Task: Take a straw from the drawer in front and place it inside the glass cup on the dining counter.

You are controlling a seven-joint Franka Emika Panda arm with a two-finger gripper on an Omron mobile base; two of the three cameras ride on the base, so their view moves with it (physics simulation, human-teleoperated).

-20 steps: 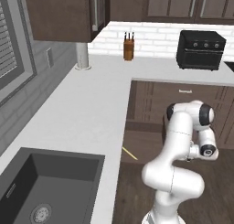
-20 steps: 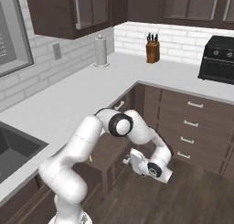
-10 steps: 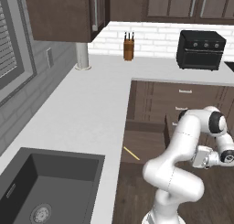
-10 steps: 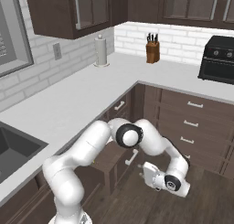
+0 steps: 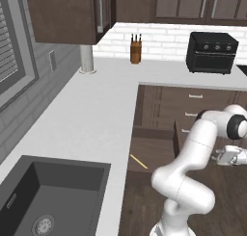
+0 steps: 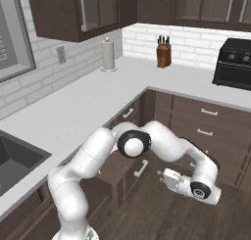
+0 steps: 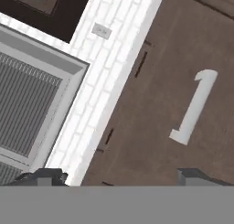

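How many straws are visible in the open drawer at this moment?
1. A single straw lies flat in the open drawer below the counter edge, seen in the left base view. The arm covers part of the drawer, so others may be hidden.

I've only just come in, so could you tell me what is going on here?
The arm has pulled the drawer open below the corner of the white worktop. The straw lies inside it, not yet picked up. The gripper is open and empty, out in front of the drawer's front panel and handle.
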